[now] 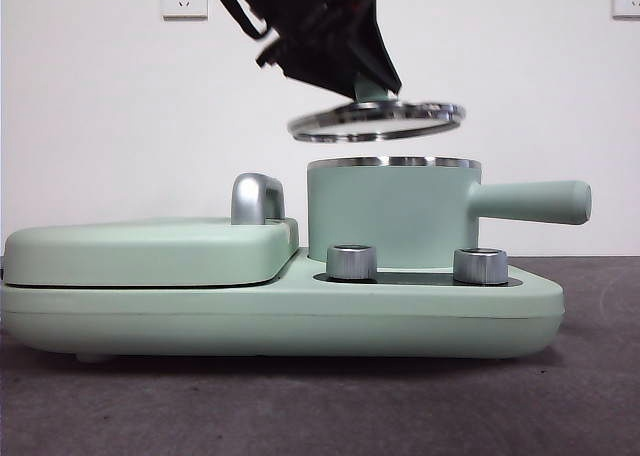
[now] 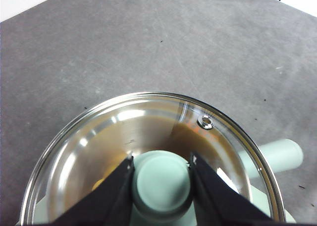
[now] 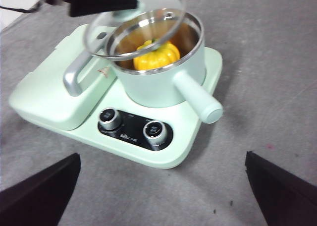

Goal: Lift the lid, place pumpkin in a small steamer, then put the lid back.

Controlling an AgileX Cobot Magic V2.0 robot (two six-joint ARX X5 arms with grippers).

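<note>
Nearest in the front view, two knurled silver knobs (image 1: 351,262) are set on a dark glossy panel in the wide mint-green base unit (image 1: 280,311), which rests on the grey, felt-like desk (image 1: 590,396). Just behind them the small steamer (image 1: 385,214) stands on the base: a matte mint cylinder with a polished steel rim and a long, straight, rounded handle to one side. The pumpkin (image 3: 151,55) is already seated inside it, glossy, ribbed and yellow-orange, as the right wrist view shows.

Above the pot, the lid (image 1: 378,119) is held clear of the rim and tilted, a gap being visible between the two steel rims. It is carried by the left end effector (image 2: 161,181), whose black jaws are closed on the mint-green knob (image 2: 161,184) from both sides. The lid is of clear glass in a shiny steel band, with a small steam vent near the edge.

The step in hand is judged to be the putting back of the lid. It would be done best if the lid were levelled first, centred over the steel rim and lowered slowly until the band seats all round; only then should the knob be released. Smooth glass and polished steel are likely to slide if set down askew.

The right end effector (image 3: 158,196) is held back over the desk, well apart from the unit, its jaws spread wide and empty.

The flat rectangular cover (image 1: 150,251) with its curved steel handle lies beside the pot.
</note>
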